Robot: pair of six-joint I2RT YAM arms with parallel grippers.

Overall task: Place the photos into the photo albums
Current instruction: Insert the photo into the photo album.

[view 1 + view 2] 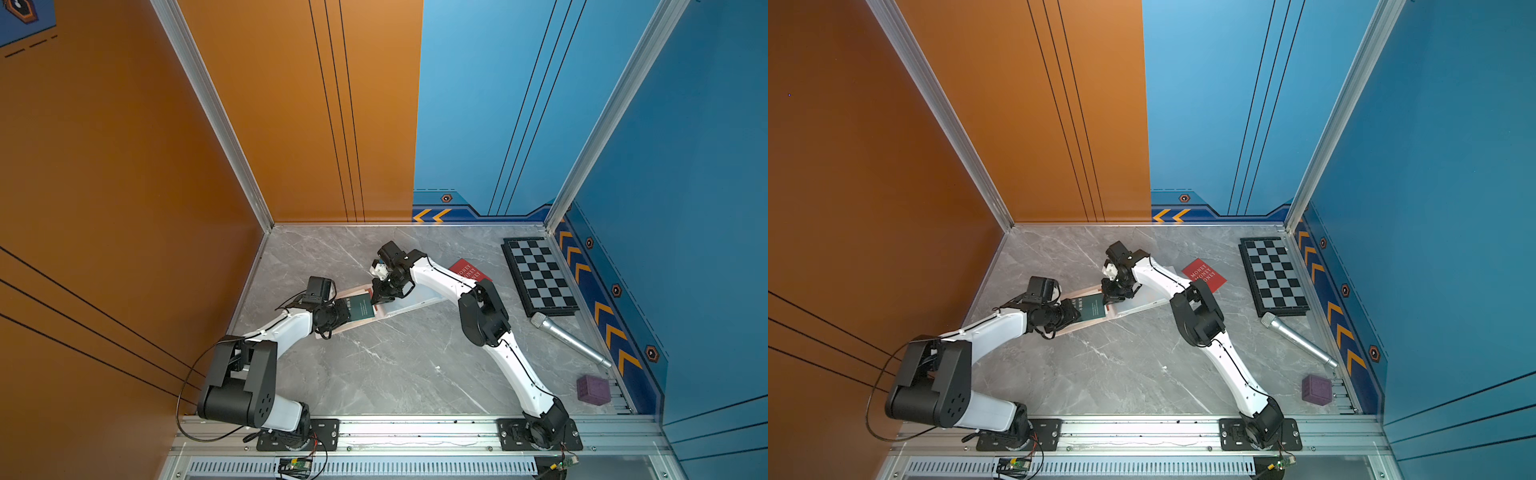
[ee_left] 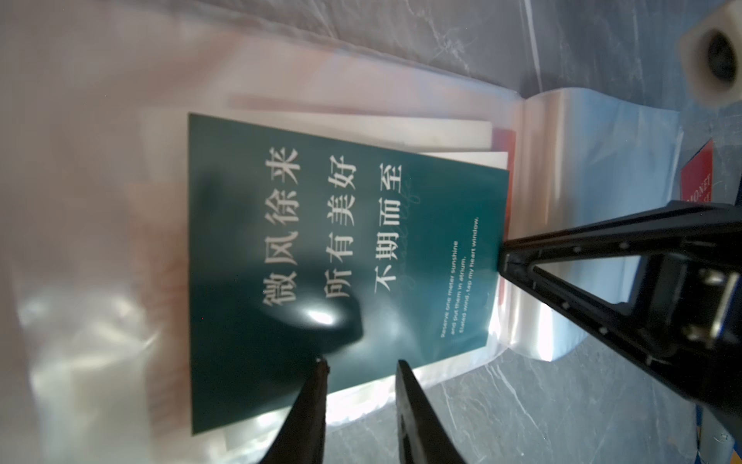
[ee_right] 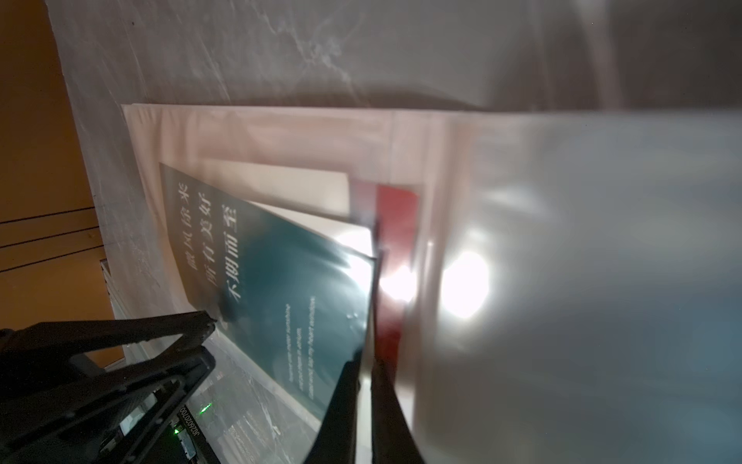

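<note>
Photo album (image 1: 417, 300), a pale pink-white soft-cover booklet with clear sleeve pages, lies open mid-table on the grey marble tabletop (image 1: 395, 365).

Left to right:
- Left gripper (image 2: 361, 363) is at the album's left half. Its jaws are part-way apart, with the tips over one edge of the dark green card (image 1: 360, 308) printed with white Chinese characters. I can't make out anything pinched between them.
- The green card lies skewed on the left page. Its left portion looks hazy, so it's probably under sleeve film; the rest is bare.
- In the sleeves beneath it are a cream card (image 2: 401, 132) and a red card (image 3: 397, 225), both only partly visible.
- Right gripper (image 3: 363, 359) comes in from the spine side, jaws closed to a sliver on the green card's right edge.
- Right of the album, loose on the table beside the right arm, is a red "MONEY" card (image 1: 469, 270).
- Further right are a black-and-white checkerboard (image 1: 539, 276), a silver microphone (image 1: 569, 338) and a purple cube (image 1: 593, 389) near the right wall.
</note>
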